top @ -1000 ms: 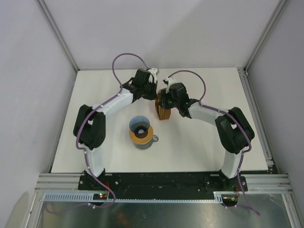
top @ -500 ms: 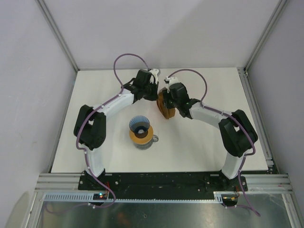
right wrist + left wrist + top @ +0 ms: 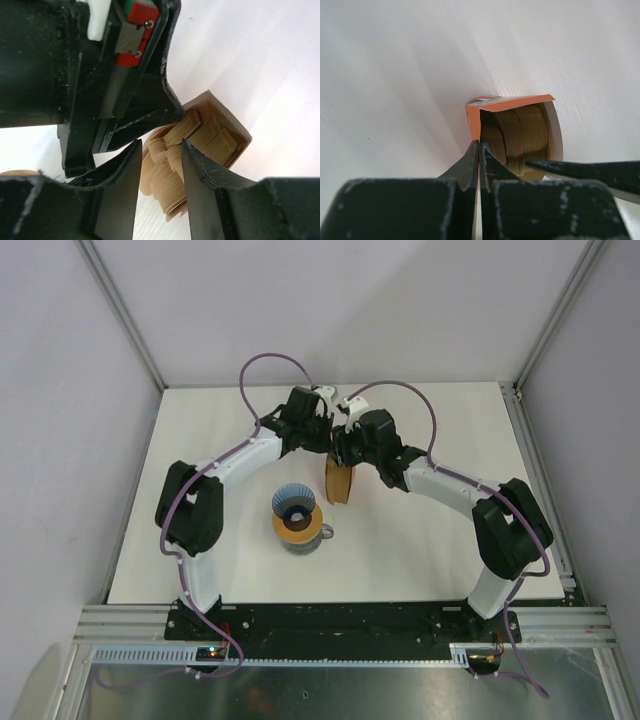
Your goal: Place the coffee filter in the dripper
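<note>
The blue dripper [image 3: 296, 502] sits on a tan-orange ring on the glass carafe [image 3: 303, 540]. The orange packet [image 3: 338, 480] stands on edge just right of it, and its stacked tan papers [image 3: 172, 170] show in the open mouth [image 3: 520, 135]. No single coffee filter shows apart from the stack. My left gripper [image 3: 323, 435] [image 3: 479, 149] is shut on the packet's orange side wall. My right gripper [image 3: 343, 448] [image 3: 161, 143] is open, with its fingers either side of the stacked papers' edges.
The two grippers meet tip to tip above the packet at the table's [image 3: 420, 540] centre back. One right finger [image 3: 585, 172] crosses the left wrist view. Grey walls and a metal frame enclose the table.
My right gripper has risen a little at the packet's mouth, beside the left gripper. The packet has swung a little. The left arm has barely moved.
</note>
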Controlling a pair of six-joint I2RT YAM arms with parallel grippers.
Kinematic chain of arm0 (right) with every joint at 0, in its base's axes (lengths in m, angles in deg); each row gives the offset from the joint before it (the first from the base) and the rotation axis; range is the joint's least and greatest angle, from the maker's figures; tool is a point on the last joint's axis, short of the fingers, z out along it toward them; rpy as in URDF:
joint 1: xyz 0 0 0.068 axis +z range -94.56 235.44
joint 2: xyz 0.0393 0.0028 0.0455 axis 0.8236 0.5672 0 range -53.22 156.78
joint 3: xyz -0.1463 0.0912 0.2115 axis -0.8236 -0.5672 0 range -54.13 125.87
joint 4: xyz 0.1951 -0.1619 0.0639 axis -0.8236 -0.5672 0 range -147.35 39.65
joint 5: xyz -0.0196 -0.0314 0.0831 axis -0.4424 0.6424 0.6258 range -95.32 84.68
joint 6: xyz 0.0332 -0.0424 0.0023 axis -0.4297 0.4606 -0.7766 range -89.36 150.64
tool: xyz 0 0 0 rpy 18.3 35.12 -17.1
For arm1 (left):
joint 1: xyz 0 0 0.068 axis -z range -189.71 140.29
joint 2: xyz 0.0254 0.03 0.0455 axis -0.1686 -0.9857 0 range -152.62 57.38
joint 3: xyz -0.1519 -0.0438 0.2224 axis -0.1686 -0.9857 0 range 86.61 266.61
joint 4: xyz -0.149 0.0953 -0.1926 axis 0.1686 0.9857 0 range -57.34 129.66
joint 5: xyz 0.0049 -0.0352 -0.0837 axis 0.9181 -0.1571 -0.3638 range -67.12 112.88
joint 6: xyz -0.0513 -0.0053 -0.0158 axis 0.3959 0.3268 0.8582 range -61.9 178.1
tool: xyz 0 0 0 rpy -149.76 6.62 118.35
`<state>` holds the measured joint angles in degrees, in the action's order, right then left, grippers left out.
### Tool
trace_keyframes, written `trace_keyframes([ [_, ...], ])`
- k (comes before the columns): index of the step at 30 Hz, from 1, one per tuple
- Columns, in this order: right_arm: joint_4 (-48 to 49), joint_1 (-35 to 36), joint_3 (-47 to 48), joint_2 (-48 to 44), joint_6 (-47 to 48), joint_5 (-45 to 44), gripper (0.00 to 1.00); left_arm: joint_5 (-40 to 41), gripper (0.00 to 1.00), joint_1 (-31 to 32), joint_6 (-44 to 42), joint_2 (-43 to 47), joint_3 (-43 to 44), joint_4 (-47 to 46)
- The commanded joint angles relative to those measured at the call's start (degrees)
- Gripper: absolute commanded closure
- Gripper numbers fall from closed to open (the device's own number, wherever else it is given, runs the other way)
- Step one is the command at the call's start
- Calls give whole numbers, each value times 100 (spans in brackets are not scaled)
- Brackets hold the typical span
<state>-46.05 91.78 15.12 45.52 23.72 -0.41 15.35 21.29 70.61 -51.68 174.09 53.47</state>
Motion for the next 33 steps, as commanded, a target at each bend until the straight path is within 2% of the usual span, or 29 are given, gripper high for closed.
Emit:
trace_keyframes([
  [1, 602, 61, -5, -169, -277, 875, 59, -74, 100, 58, 24, 339, 128, -34],
  [12, 1440, 153, -114, 262, -554, 1442, 62, -119, 100, 57, 14, 366, 141, -34],
  [20, 1484, -29, -138, 656, -805, 1635, 66, -131, 100, 50, -35, 383, 138, -28],
  [33, 54, -79, -188, 290, -310, -660, 69, -315, 100, 62, -241, 388, 209, 18],
])
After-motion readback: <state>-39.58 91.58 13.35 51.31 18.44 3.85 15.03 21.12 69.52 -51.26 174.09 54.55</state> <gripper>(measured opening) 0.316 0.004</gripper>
